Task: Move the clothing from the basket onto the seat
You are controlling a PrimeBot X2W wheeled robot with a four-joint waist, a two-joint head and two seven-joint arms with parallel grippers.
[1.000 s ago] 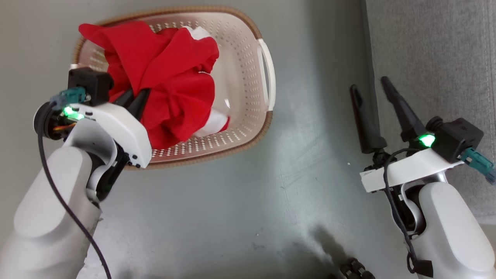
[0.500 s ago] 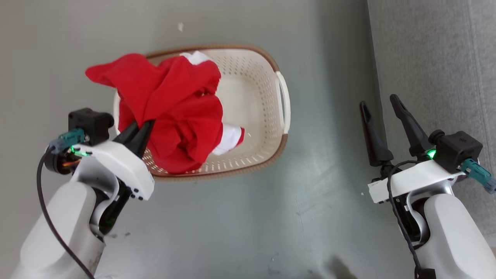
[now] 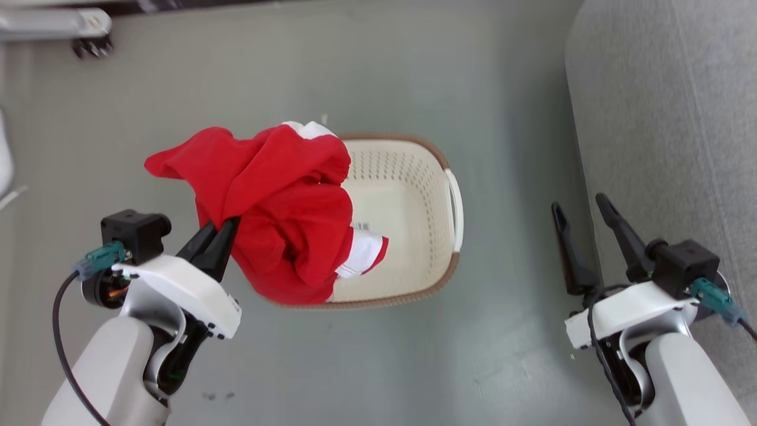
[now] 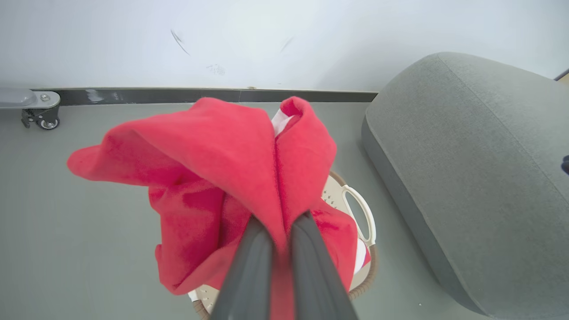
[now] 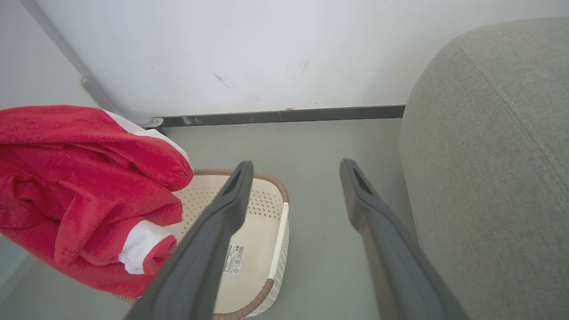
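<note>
My left gripper point(image 3: 222, 228) is shut on the clothing point(image 3: 278, 207), a bright red garment with white parts, and holds it lifted above the left half of the basket point(image 3: 414, 195). In the left wrist view the red clothing point(image 4: 222, 178) drapes over both sides of my closed left gripper point(image 4: 278, 222). The cream perforated basket point(image 5: 266, 231) shows a bare bottom with a label sticker point(image 5: 233, 258). Between the basket and the seat point(image 3: 668, 130), my right gripper point(image 3: 582, 204) hangs open, nothing between its fingers point(image 5: 351, 178). The grey seat point(image 5: 498, 155) lies on the right.
The basket stands on a grey floor point(image 3: 366, 355). A pale wall with a dark baseboard point(image 4: 200, 95) runs behind it. A caster wheel of some furniture point(image 3: 89, 44) sits at the far left. The basket's white side handle point(image 3: 456, 201) faces the seat.
The head view has shifted, so the basket looks lower and smaller. The clothing has risen further out of the basket with my left gripper; the basket's bottom and sticker now show.
</note>
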